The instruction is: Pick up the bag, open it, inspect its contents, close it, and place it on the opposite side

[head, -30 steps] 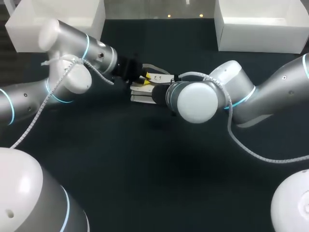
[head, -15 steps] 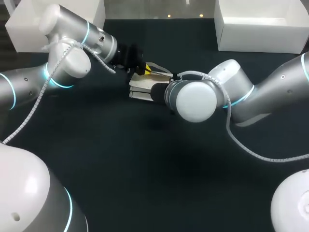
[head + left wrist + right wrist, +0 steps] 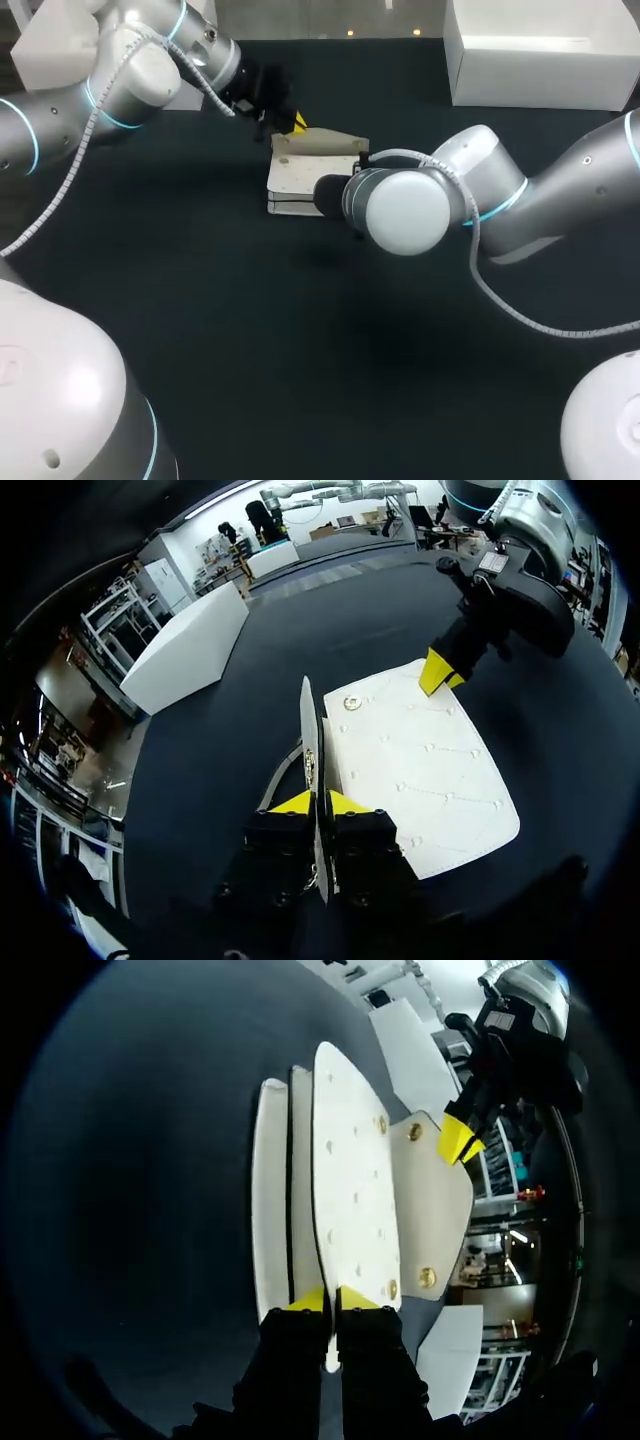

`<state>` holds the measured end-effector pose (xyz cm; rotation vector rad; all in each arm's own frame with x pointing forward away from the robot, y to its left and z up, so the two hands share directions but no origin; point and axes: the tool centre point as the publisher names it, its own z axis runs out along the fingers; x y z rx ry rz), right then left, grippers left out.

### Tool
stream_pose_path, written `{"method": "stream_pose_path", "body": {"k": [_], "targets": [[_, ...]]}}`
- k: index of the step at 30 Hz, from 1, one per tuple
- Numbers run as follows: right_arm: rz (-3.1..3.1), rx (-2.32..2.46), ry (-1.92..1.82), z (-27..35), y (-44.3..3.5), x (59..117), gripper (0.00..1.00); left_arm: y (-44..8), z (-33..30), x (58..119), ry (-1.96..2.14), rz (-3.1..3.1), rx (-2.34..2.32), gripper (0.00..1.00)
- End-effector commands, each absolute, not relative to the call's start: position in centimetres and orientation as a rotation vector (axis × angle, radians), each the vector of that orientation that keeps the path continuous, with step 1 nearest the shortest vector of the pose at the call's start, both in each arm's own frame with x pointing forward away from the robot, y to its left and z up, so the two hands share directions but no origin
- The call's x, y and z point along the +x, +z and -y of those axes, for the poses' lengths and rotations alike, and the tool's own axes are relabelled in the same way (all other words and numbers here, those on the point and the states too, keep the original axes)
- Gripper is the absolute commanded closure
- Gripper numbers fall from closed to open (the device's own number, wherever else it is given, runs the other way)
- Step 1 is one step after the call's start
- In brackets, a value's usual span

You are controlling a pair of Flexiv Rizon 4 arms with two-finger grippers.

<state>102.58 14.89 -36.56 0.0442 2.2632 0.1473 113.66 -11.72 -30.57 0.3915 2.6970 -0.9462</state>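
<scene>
Drawn back in the head view, the left gripper [image 3: 296, 123] has lifted the flap [image 3: 322, 143] off the white bag [image 3: 300, 180] mid-table. Left wrist view: its jaws pinch that flap. Right wrist view: the right gripper [image 3: 331, 1300] clamps the bag's edge, so opening looks underway.

No words, numbers or signs can be read here. A small pale sticker [image 3: 495, 562] sits on the black body of the right gripper [image 3: 440, 672]. It may have print on it, but it is too tiny to tell
</scene>
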Motion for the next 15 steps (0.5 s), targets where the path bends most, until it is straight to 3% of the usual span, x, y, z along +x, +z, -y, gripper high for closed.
{"method": "stream_pose_path", "body": {"k": [1, 3, 6, 15], "targets": [[-2.203, 0.041, 0.158, -14.6, -36.9, 102.3, 1.0, -30.8, 11.6, 113.1, -0.949, -2.678, 0.393, 0.52], [-2.203, 0.041, 0.158, -14.6, -36.9, 102.3, 1.0, -31.0, 11.5, 112.7, -0.956, -2.666, 0.388, 0.34], [-2.203, 0.041, 0.158, -14.6, -36.9, 102.3, 1.0, -31.4, 11.6, 112.0, -0.97, -2.65, 0.383, 0.26], [-2.203, 0.041, 0.158, -14.6, -36.9, 102.3, 1.0, -32.9, 12.4, 112.1, -0.95, -2.648, 0.35, 0.25]]}}
